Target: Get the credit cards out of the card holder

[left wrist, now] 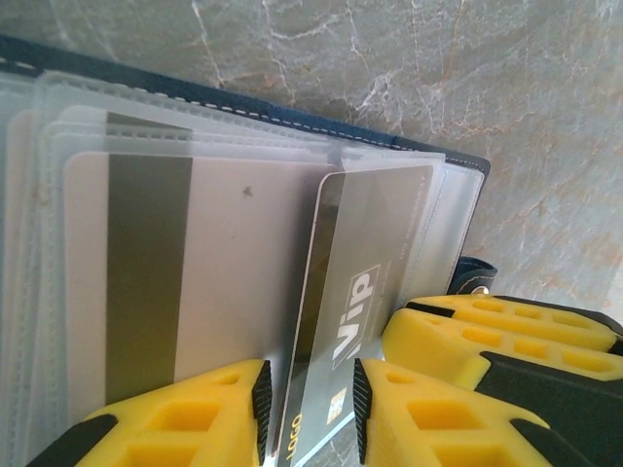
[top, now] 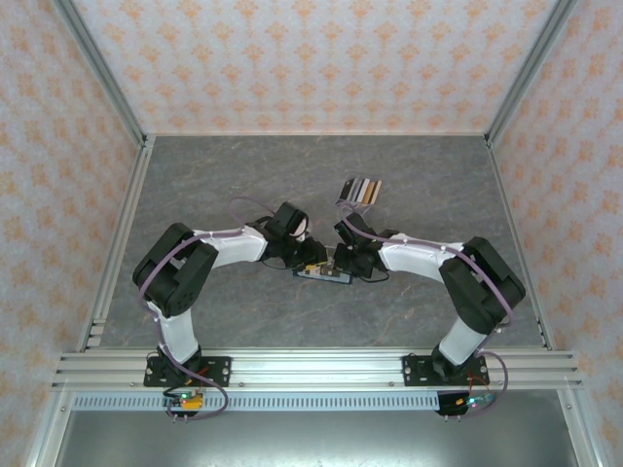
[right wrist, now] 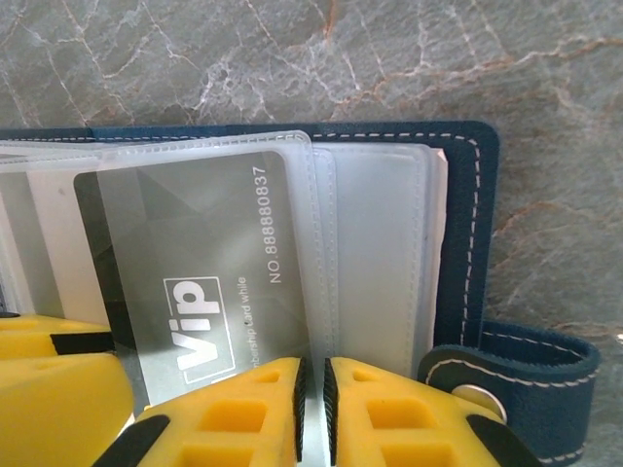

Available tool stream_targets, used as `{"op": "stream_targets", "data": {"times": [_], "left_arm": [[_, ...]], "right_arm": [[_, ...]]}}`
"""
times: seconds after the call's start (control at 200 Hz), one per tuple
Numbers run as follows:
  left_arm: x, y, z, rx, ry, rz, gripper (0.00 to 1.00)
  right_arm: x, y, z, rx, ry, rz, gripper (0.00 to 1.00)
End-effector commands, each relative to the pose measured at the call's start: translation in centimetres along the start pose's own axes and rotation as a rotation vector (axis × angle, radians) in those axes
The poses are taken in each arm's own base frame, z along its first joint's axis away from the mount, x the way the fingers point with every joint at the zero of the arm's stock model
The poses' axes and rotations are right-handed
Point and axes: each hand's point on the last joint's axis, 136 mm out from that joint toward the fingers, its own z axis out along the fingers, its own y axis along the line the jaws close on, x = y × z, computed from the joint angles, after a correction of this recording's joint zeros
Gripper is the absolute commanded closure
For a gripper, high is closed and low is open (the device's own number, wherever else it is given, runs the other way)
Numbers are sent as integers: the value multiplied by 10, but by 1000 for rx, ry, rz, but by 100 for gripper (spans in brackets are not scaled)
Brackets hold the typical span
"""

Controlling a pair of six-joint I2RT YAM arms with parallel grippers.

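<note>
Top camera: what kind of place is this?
Probably a robot test booth: patterned wall panels box in a grey marble-look table, and metal rails along its near edge hold the left arm and right arm.

From above, both wrists hide most of the card holder (top: 326, 276). The VIP card (left wrist: 355, 302) runs off the bottom edge; whether the left gripper (left wrist: 309, 409) grips it is unclear.

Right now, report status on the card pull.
Left gripper closing on VIP card, not yet free. Right gripper part open at clear sleeve of card holder. Strap tab beside it, not blocking.
</note>
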Motion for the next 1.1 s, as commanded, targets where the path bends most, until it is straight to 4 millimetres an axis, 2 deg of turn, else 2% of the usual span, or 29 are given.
{"op": "stream_targets", "data": {"times": [0.0, 0.255, 0.571, 1.096], "left_arm": [[1, -6, 2, 62, 10, -2, 70], [1, -9, -1, 115, 16, 14, 73], [1, -25, -12, 205, -4, 75, 77], [4, -12, -16, 184, -1, 66, 86]], "right_arm": [[10, -15, 13, 52, 42, -2, 84], [11, -18, 16, 67, 48, 1, 84], [12, -25, 19, 104, 52, -3, 84], [11, -35, 22, 163, 52, -6, 85]]}}
